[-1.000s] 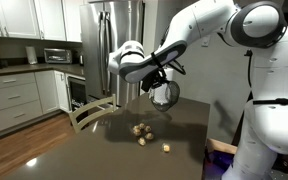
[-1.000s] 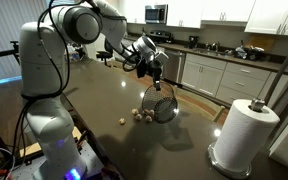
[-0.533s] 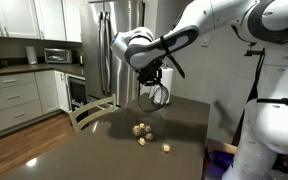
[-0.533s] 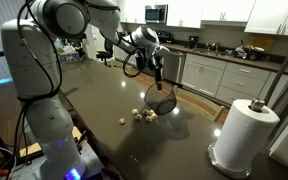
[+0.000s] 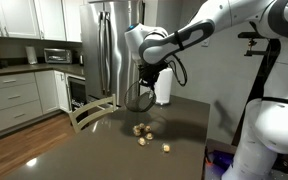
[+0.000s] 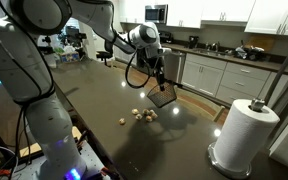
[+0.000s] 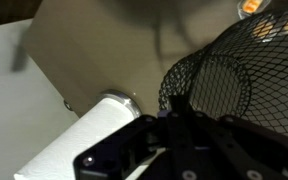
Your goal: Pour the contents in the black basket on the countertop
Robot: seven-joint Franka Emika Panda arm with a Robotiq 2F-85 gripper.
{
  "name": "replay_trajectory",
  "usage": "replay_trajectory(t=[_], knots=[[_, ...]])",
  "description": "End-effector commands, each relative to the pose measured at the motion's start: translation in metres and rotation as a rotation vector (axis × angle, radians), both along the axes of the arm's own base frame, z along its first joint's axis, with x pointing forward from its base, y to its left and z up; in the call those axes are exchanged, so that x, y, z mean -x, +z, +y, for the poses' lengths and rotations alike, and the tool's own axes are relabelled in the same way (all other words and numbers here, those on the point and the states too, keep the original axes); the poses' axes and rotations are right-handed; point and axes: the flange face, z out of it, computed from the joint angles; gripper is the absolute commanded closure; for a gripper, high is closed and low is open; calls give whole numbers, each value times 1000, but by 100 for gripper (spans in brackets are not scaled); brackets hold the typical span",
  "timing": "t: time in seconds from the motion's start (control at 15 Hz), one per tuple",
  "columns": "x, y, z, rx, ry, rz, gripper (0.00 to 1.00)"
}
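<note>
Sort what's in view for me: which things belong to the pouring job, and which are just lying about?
Job in hand: the black basket, held tilted by the tool; the tan lumps, lying loose on the countertop.

Just lying about: paper towel roll; microwave; fridge; chair back.

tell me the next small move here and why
Probably lower the black basket and set it on bare countertop beside the contents: the lumps already lie on the surface, while the gripper holds the basket tilted in the air near them.
</note>
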Motion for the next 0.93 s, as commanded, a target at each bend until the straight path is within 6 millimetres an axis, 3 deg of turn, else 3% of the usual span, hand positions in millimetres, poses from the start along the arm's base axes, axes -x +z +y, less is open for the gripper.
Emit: replay_trajectory(t=[0.0, 0.47, 0.87], knots=[[14, 2, -9, -130, 107, -90, 99], [19, -20, -22, -365, 334, -197, 99], [12, -40, -24, -618, 532, -171, 99]])
